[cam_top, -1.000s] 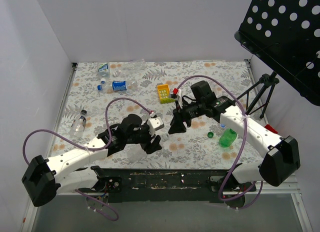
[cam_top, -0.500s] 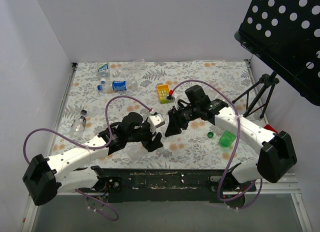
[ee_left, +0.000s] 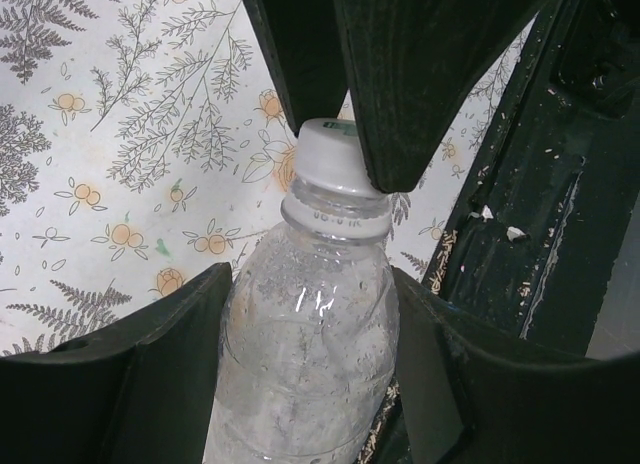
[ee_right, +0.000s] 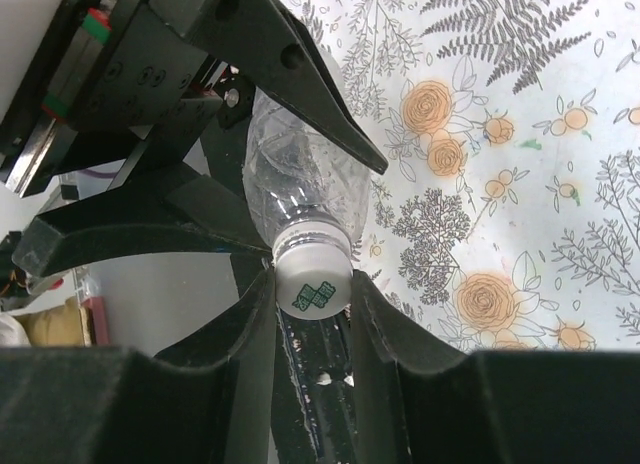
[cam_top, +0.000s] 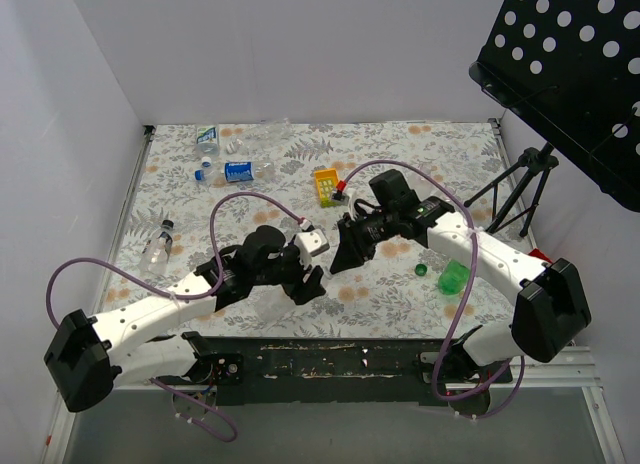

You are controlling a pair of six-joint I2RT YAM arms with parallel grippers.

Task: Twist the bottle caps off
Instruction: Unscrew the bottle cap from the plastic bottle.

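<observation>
Right wrist view has the right gripper (ee_right: 312, 277) pinched on the white cap (ee_right: 312, 284), not yet off the clear bottle (ee_right: 295, 179) clamped by the left gripper (ee_left: 310, 289) over the bench (ee_right: 560, 134); one green cap (cam_top: 421, 270) lies loose beside a green bottle (cam_top: 455, 277)

Bottle (ee_left: 305, 364) between jaws of left gripper (ee_left: 310, 304), cap (ee_left: 335, 159) between jaws of right gripper (ee_right: 312, 280)

The flowered counter (cam_top: 400, 154) carried a blue-labelled bottle (cam_top: 238, 170) at upper left, a clear bottle (cam_top: 157, 248) at left, and a green bottle (cam_top: 455, 277) with a green cap (cam_top: 421, 270) at right.
</observation>
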